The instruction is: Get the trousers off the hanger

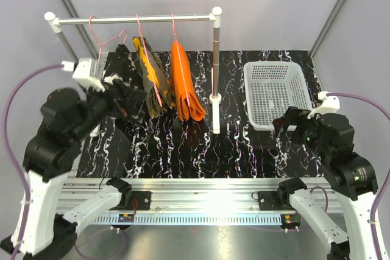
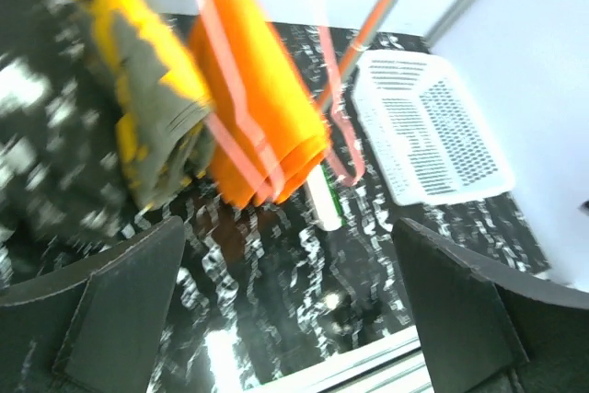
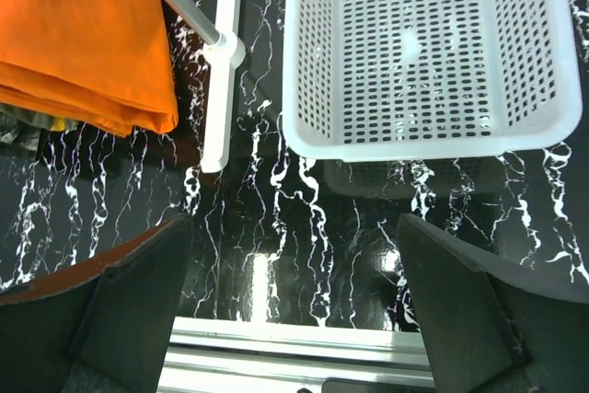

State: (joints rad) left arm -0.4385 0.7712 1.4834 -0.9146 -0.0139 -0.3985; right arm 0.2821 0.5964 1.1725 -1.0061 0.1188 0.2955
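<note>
Now, with left gripper (image 2: 287,227) and right gripper (image 3: 293,227) both spread and empty, I'd ease the left forward until the folded bright orange cloth trousers (image 2: 262,98), hanging ahead, sit deep between its jaws.

Matt cloth trousers (image 1: 183,83), shiny metal rail (image 1: 134,20), white plastic basket (image 1: 268,125), glossy marbled tabletop (image 1: 183,150).
</note>
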